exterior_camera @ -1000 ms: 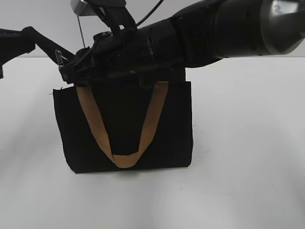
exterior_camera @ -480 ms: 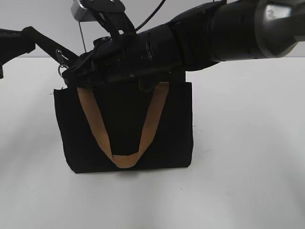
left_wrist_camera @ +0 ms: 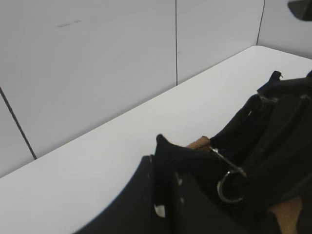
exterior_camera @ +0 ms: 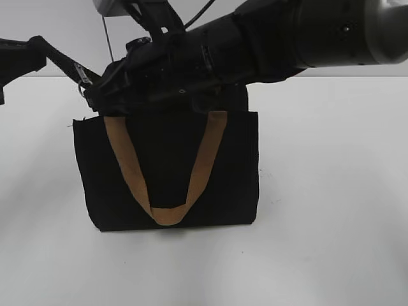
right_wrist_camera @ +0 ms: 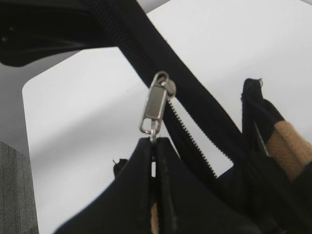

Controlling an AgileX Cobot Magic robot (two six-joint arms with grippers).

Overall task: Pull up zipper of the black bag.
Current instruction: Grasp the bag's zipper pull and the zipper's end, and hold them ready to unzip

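The black bag (exterior_camera: 166,172) stands upright on the white table, its tan handle (exterior_camera: 167,213) hanging down the front. My right gripper (exterior_camera: 91,95) reaches across the bag's top to its left end. In the right wrist view the right gripper (right_wrist_camera: 153,142) is shut on the end of the silver pull tab (right_wrist_camera: 155,105) of the zipper (right_wrist_camera: 195,105); open teeth show below the slider. My left gripper (exterior_camera: 39,46) is at the far left, and in the left wrist view the left gripper (left_wrist_camera: 160,163) is shut on the bag's black fabric end, pulled taut.
A small silver ring (exterior_camera: 81,81) hangs at the bag's top left corner; it also shows in the left wrist view (left_wrist_camera: 229,184). The white table (exterior_camera: 331,191) spreads around the bag. A pale panelled wall (left_wrist_camera: 97,73) stands behind the table.
My right arm has lifted a little and shifted slightly over the bag's top. The bag and my left arm have barely moved.
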